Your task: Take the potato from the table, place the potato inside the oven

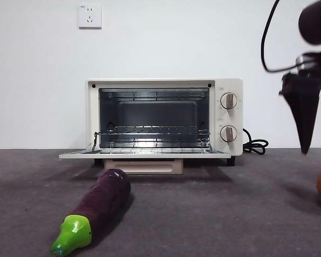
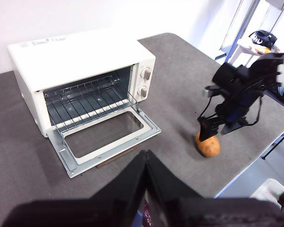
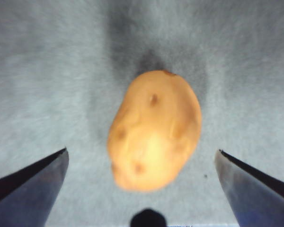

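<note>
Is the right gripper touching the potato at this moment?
Apart. In the right wrist view the right gripper is open, its fingers spread wide with bare table showing between each one and the potato.

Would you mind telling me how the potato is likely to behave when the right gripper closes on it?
The potato looks firm and solid, so it should probably hold its shape when squeezed. Its rounded, egg-like form may let it roll or twist between the open right gripper fingers. The matte skin likely offers decent grip.
</note>
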